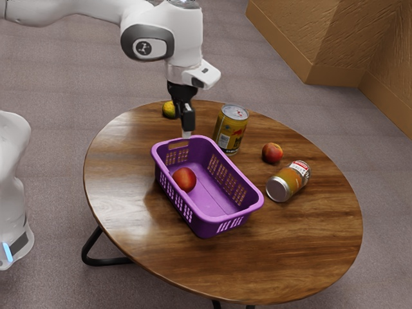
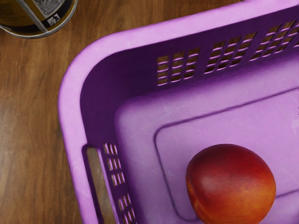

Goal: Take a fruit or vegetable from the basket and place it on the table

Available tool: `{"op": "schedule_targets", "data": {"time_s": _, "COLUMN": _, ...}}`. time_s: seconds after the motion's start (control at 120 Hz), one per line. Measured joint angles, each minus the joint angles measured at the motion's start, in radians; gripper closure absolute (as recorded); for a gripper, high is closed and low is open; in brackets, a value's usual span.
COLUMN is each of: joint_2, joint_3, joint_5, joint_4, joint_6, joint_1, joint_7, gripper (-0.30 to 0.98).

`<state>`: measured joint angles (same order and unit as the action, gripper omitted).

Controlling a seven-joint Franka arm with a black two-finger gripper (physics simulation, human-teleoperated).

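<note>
As the table (image 1: pixel 309 238) spreads out below my gripper (image 1: pixel 187 133), I cannot tell whether its grip is spread or pressed together. The basket (image 1: pixel 158 153) has its slotted end just by the gripper's tip and extends away toward the exterior view's lower right. Upright near the gripper, on the exterior view's right, stands the tall can (image 1: pixel 231 131); farther out lies the short can (image 1: pixel 289 181). Inside the basket, near the gripper's end, I see the red fruit (image 1: pixel 185 179). The peach (image 1: pixel 272 152) sits beyond the tall can, and the yellow fruit (image 1: pixel 168 109) is near the gripper, on the exterior view's left.
</note>
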<state>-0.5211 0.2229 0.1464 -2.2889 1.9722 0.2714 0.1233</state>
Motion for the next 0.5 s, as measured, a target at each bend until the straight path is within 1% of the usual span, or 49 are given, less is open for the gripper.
{"op": "schedule_targets", "data": {"time_s": 0.083, "joint_2": 0.025, "joint_3": 0.030, "joint_5": 0.006, "joint_4": -0.014, "joint_6": 0.075, "joint_1": 0.072, "joint_7": 0.004, "gripper": 0.02}}
{"op": "schedule_targets", "data": {"time_s": 0.142, "joint_2": 0.047, "joint_3": 0.032, "joint_5": 0.008, "joint_4": -0.014, "joint_6": 0.099, "joint_1": 0.090, "joint_7": 0.006, "gripper": 0.02}}
{"op": "schedule_targets", "data": {"time_s": 0.217, "joint_2": 0.060, "joint_3": 0.035, "joint_5": 0.010, "joint_4": 0.006, "joint_6": 0.062, "joint_1": 0.094, "joint_7": 0.008, "gripper": 0.02}}
{"op": "schedule_targets", "data": {"time_s": 0.317, "joint_2": 0.105, "joint_3": 0.042, "joint_5": 0.011, "joint_4": 0.018, "joint_6": 0.025, "joint_1": 0.105, "joint_7": 0.010, "gripper": 0.02}}
{"op": "schedule_targets", "data": {"time_s": 0.5, "joint_2": 0.176, "joint_3": 0.045, "joint_5": 0.010, "joint_4": 0.046, "joint_6": -0.008, "joint_1": 0.141, "joint_7": 0.014, "gripper": 0.02}}
